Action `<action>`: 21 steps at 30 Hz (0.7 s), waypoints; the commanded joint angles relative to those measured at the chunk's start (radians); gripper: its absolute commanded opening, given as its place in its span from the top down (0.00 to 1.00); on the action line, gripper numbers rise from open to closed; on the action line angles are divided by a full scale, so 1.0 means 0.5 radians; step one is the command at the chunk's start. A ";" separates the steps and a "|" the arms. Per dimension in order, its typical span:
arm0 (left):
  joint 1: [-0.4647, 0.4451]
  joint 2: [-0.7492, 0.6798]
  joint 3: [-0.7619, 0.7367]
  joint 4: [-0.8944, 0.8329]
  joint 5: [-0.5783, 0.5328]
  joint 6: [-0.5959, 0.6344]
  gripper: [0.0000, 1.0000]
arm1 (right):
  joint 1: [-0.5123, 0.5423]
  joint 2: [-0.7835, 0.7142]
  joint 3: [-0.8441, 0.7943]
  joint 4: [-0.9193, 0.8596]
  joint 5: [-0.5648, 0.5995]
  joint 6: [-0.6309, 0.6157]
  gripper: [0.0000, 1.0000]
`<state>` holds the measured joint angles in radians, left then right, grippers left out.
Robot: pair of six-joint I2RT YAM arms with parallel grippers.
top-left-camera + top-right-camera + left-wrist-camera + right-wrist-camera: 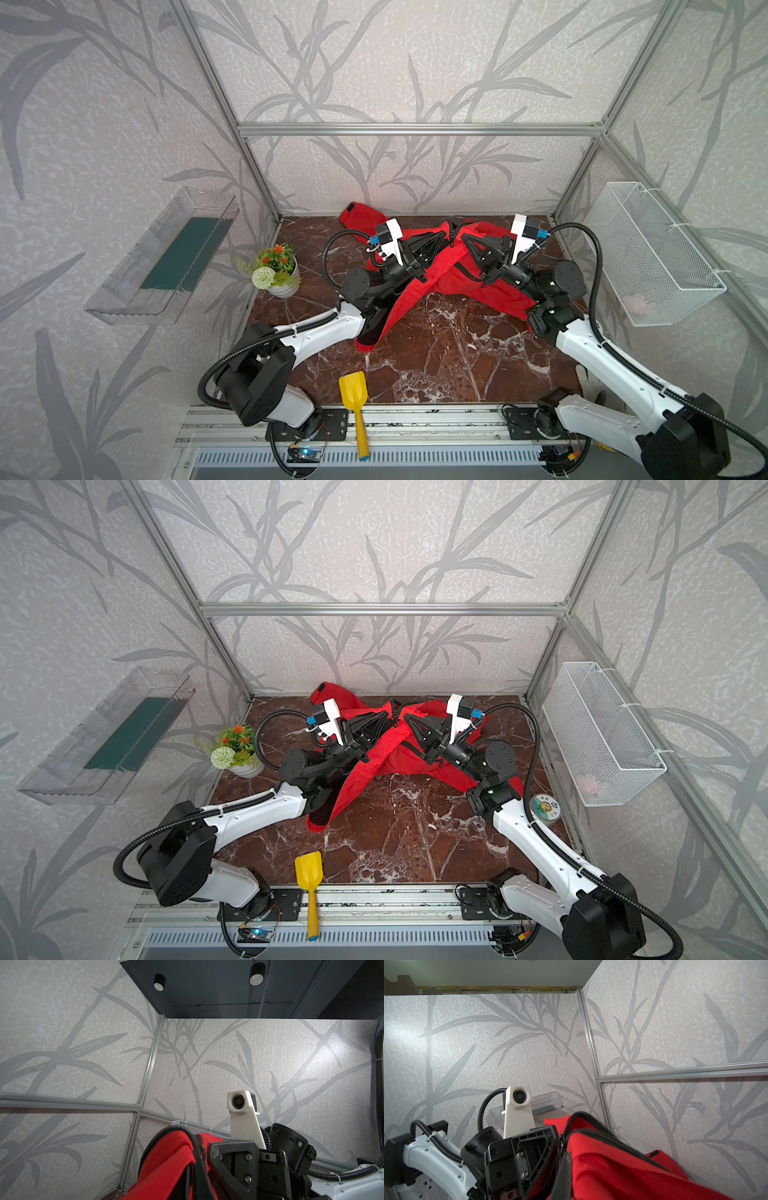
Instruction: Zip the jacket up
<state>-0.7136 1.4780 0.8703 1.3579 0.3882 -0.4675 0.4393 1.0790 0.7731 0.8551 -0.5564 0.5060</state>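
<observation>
Left fingers (432, 245) and right fingers (478, 245) are pinched closed on the jacket (451, 282) beside its black zipper (451, 235), tips nearly meeting and holding that part raised. Its red body sprawls over the rear of the marble counter (436, 353), with one length trailing toward the front. A yellow scoop (353, 392) lies at the front edge, well apart.

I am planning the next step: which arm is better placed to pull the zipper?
Probably left: the black zipper pull hangs beside the left pincer; the right pincer holds the bright red fabric jacket.
</observation>
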 commanded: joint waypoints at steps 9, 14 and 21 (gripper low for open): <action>-0.034 -0.107 -0.041 0.118 -0.030 0.235 1.00 | 0.002 -0.065 0.081 0.264 0.123 0.109 1.00; -0.037 -0.099 -0.044 0.116 -0.048 0.248 1.00 | 0.008 -0.050 0.095 0.290 0.145 0.114 1.00; -0.052 -0.120 -0.029 0.117 -0.098 0.316 1.00 | 0.055 -0.053 0.083 0.330 0.183 0.115 1.00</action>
<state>-0.7361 1.4582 0.8612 1.3582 0.3477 -0.3504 0.4603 1.0763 0.7731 0.8814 -0.5194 0.5591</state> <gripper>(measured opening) 0.046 0.051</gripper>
